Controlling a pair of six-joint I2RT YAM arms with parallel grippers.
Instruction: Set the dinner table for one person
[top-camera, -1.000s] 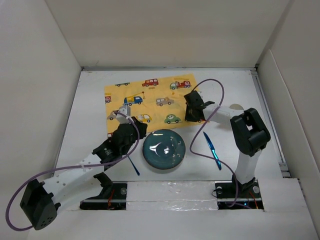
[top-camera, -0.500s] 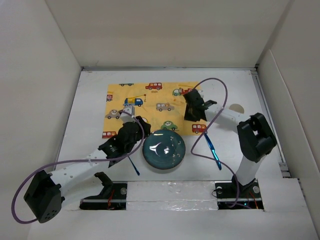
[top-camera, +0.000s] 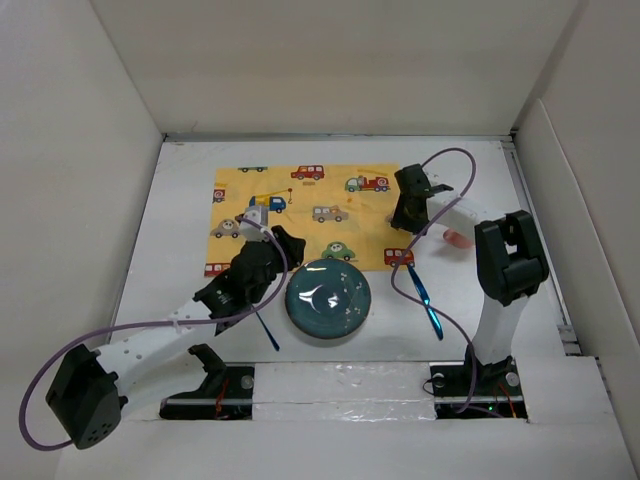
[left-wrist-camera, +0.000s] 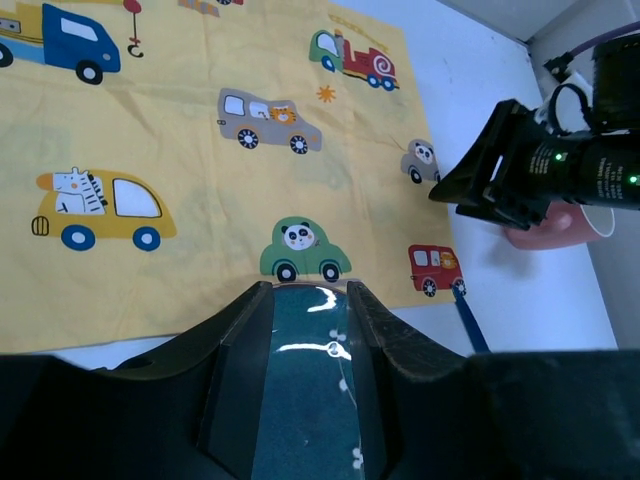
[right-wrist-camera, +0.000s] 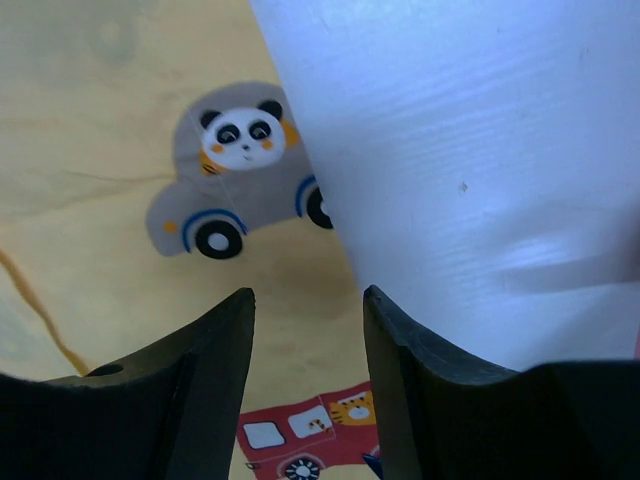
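Dinner table (top-camera: 180, 200): white, rigid, under everything; not for gripping. Car-printed cloth (top-camera: 300, 205) at 12 o'clock, limp, best pinched at an edge. Teal plate (top-camera: 328, 298) at 6 o'clock, glossy, probably slippery; take by rim. Left gripper (left-wrist-camera: 307, 290) and right gripper (right-wrist-camera: 307, 295): jaws parted, empty.

Right jaws moved to the cloth's (top-camera: 300, 215) right edge, uncovering pink cup (top-camera: 458, 238).

Plate (top-camera: 328, 298) blocks the near middle (open dinner table (top-camera: 180, 215) lies leftward).
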